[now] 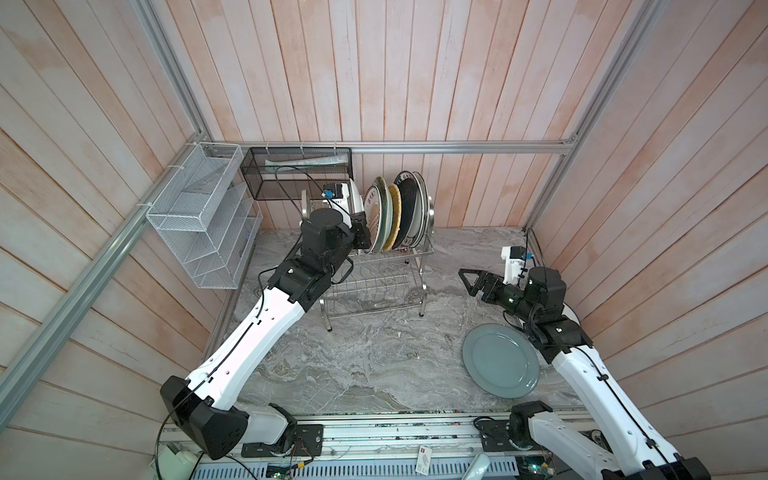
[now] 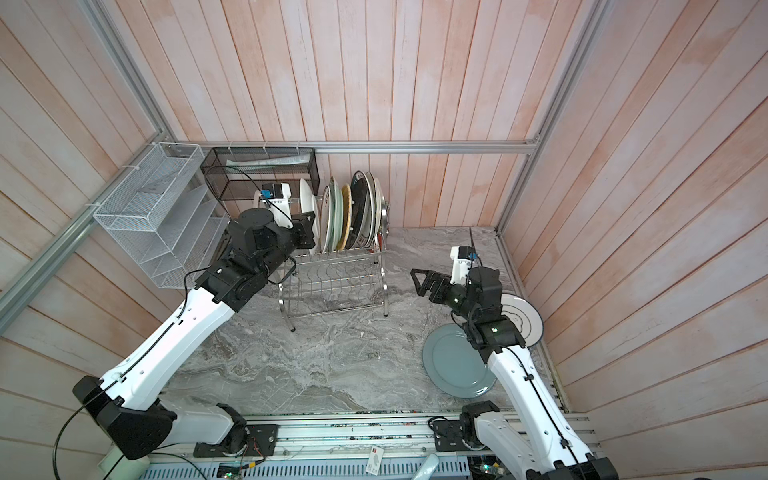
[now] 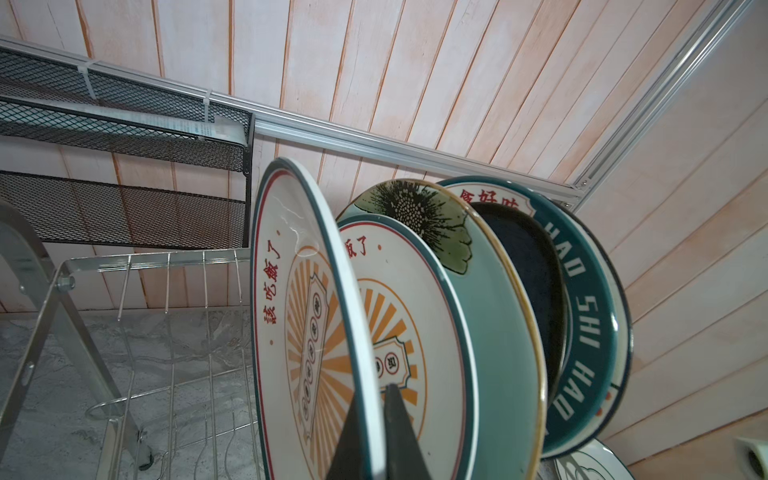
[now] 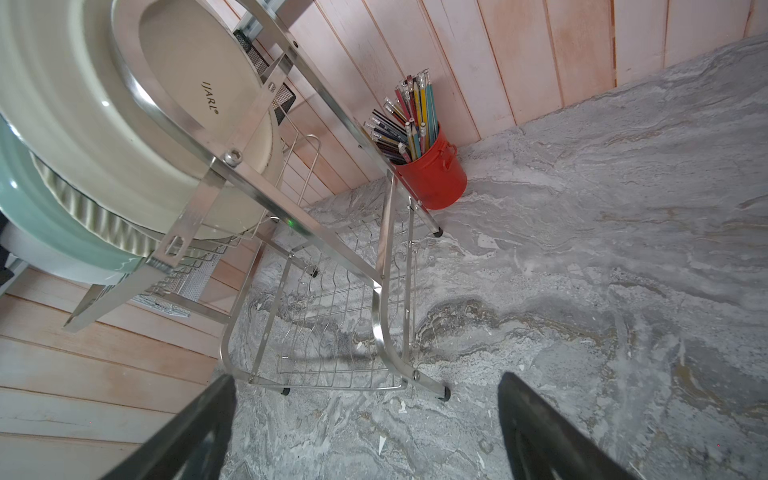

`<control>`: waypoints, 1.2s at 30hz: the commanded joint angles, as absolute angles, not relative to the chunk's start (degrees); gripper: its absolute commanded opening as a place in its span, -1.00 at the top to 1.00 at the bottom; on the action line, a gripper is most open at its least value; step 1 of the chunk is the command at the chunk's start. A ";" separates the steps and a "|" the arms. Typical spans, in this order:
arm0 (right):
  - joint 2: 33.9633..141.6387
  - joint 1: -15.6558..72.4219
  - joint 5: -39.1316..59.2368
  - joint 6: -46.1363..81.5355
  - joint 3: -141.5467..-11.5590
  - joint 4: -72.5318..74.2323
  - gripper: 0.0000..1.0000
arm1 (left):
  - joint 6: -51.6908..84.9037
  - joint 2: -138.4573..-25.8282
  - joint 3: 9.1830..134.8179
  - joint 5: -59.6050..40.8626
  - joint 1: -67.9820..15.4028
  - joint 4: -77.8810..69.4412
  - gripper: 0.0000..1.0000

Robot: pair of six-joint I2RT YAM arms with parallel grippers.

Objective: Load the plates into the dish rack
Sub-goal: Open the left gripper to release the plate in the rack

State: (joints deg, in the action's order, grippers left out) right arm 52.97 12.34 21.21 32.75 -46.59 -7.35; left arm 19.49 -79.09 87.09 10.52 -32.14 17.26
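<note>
Tightly, left tool (image 3: 375, 417) pinching sunburst plate (image 3: 299, 291), right tool (image 4: 368, 390) spread

Steel 2-tier rack (image 1: 370, 286) w/ plates (image 1: 395, 216) on edge in top tier; grey-blue plate (image 1: 498, 361) flat, well apart.

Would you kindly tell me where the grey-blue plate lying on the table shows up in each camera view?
Top view: grey-blue plate at lower right, lying flat.
Top view: at lower right here too, its far edge overlapped by the arm.
Left wrist: not in it.
Right wrist: not in it.
Shared landmark: the dish rack, visible in all four views.
</note>
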 commanded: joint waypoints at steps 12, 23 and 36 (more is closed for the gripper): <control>51.73 12.61 20.37 32.17 -46.04 -8.00 -0.96 | 16.99 -81.17 87.12 10.39 -31.82 16.41 0.56; 51.41 12.61 19.78 32.08 -46.99 -9.33 -0.96 | 19.30 -79.29 92.60 6.01 -31.83 17.39 0.08; 49.29 -0.06 13.00 41.46 -44.79 -18.22 -0.96 | 18.18 -64.42 89.52 -1.36 -29.21 17.47 -0.24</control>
